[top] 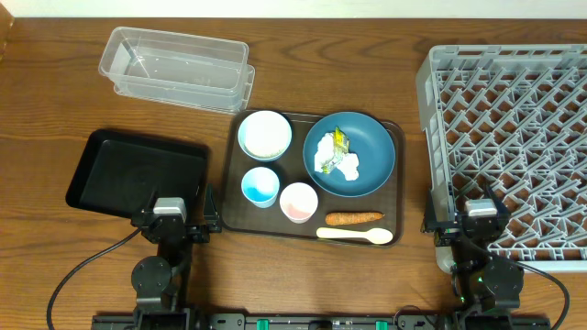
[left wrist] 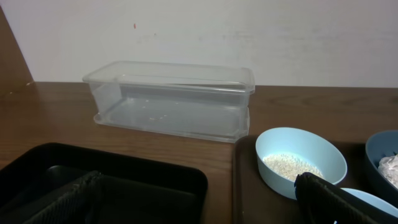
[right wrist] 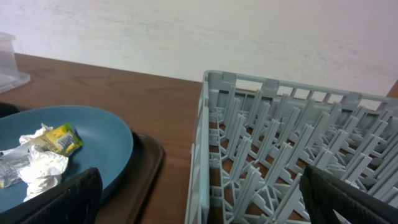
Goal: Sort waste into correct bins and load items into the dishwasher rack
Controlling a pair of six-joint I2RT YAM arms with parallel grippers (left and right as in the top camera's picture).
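The left pincer and right pincer stand wide and empty at the near edge. Crumpled paper and wrapper lie touching on the blue plate, at centre, so one grab may mix them. The bowl holds what looks like rice, which could spill if tipped carelessly.

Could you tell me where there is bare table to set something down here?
The table is bare between the clear tub and the dishwasher rack, beyond the brown tray, and left of the tub beyond the black tray. The brown tray is crowded; only a narrow strip separates it from the rack.
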